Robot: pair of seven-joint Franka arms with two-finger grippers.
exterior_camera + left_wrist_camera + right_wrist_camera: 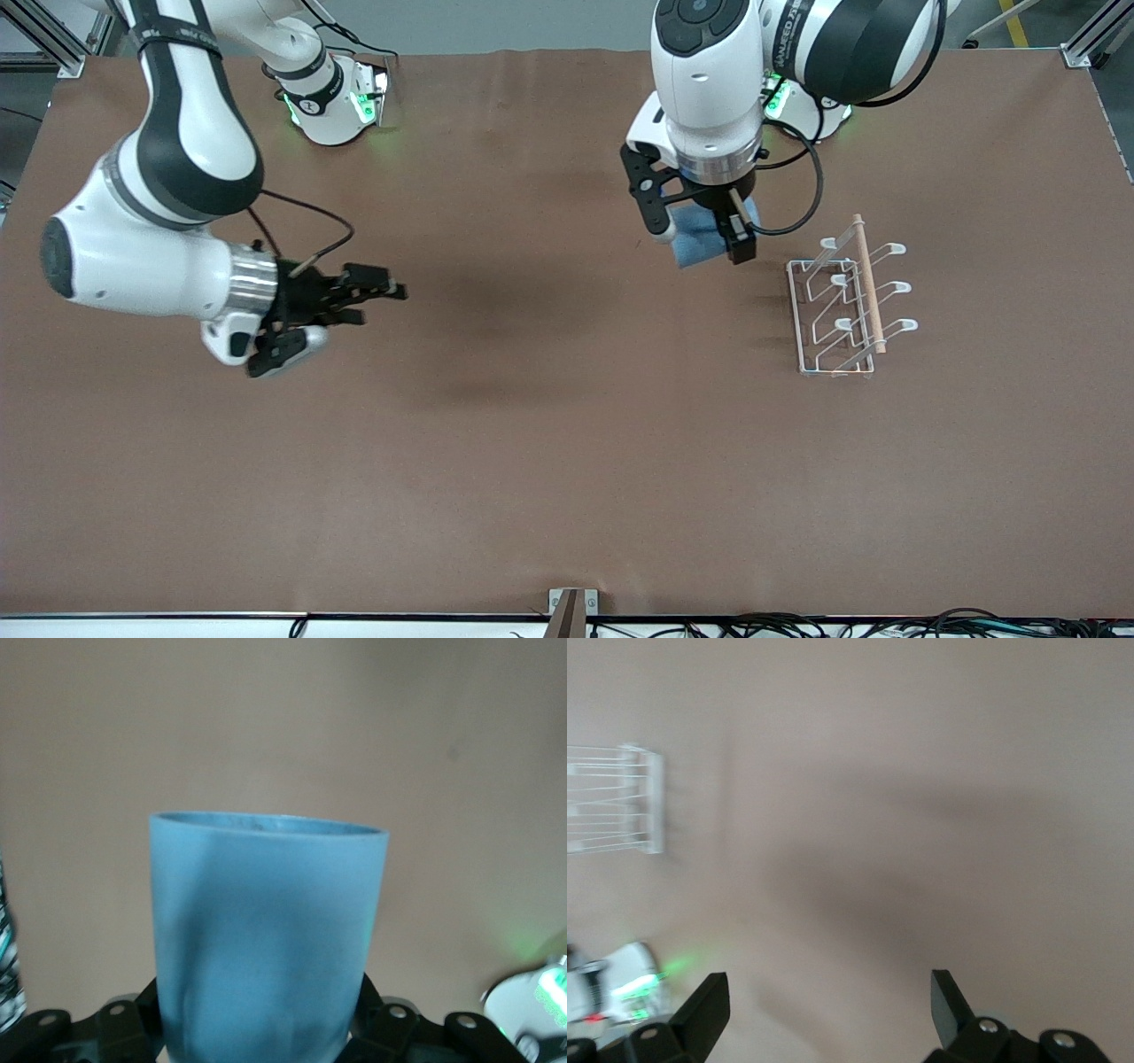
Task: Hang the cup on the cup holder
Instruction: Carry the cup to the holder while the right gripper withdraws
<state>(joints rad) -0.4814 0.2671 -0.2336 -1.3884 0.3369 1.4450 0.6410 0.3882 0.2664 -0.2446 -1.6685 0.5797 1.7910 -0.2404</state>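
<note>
The left tool (pixel 704 235) hangs in the air over the brown surface (pixel 567 443), toward the left arm's end, and it is clenched on the cup (pixel 700 241), a light blue tumbler that shows between its two black fingers in the front view. In the left wrist view the cup (pixel 266 939) fills the middle of the picture, its open rim pointing away from the camera and its lower part seated between the dark tool parts at the edge of the frame. The cup is lifted clear of the surface and sits beside the cup holder (pixel 846 301), apart from it and not touching any prong. The cup holder is a white wire rack with a rectangular base, standing on the surface toward the left arm's end; loop-tipped prongs angle out from it and a light wooden rod (pixel 868 283) runs along its top. In the right wrist view the cup holder (pixel 616 802) appears small and well apart from that arm. The right tool (pixel 341 306) waits in the air over the surface toward the right arm's end, well apart from both the cup and the cup holder. It is released: the right wrist view shows its two fingers (pixel 704 1005) spread wide with only bare surface between them, grasping nothing.
</note>
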